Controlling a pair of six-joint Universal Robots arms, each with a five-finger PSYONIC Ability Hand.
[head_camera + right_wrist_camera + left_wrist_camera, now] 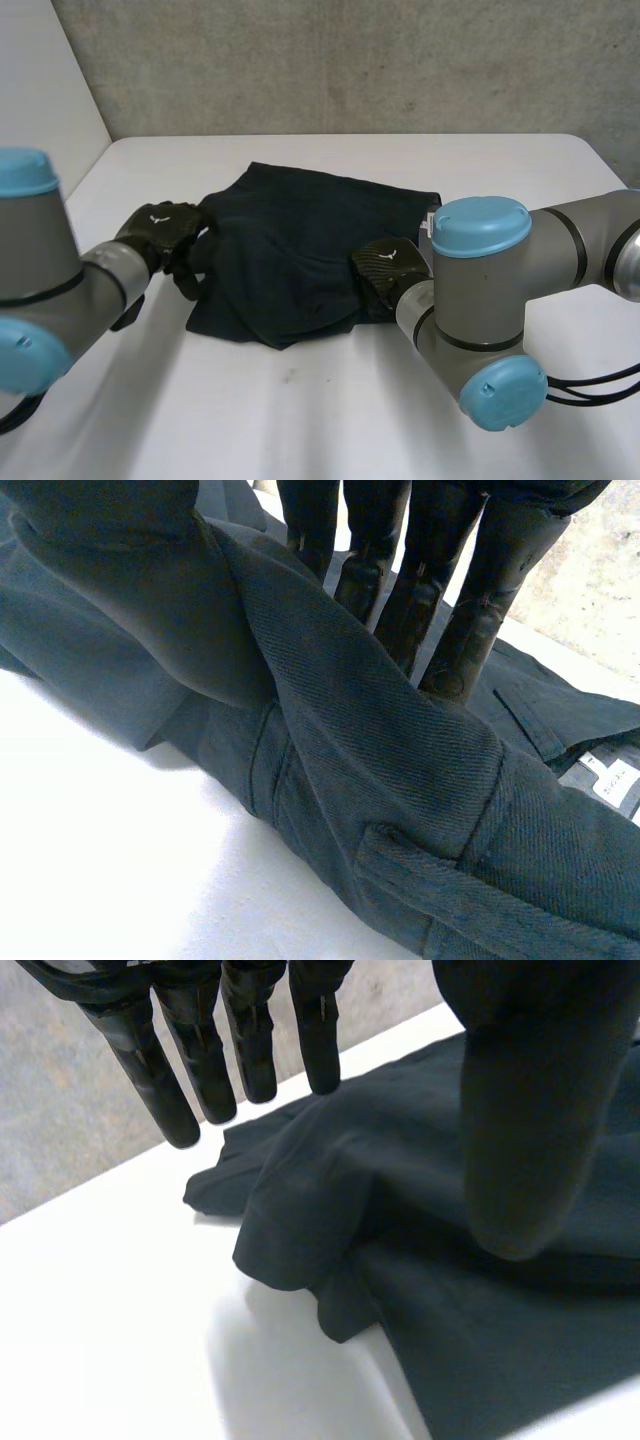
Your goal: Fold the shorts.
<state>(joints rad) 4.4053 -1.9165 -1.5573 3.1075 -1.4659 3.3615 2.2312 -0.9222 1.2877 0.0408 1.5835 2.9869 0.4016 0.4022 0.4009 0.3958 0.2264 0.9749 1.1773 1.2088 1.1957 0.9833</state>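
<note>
Head view shows you the dark shorts (pixel 300 240) lying rumpled in the middle of the surface (pixel 320 420), loosely doubled at best, so most of the folding looks still to do. Your right hand (pixel 385 268) pinches a ridge of cloth at their right edge between thumb and fingers. Your left hand (pixel 160 232) hovers straight-fingered over the opposite edge, holding nothing.

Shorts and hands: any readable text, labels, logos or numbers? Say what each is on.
White label sewn into the shorts: dark print, too small to read.
Left hand: white emblem on its back, a symbol with no letters.
Right hand: a similar emblem, no letters.
No other words or numbers can be read.
</note>
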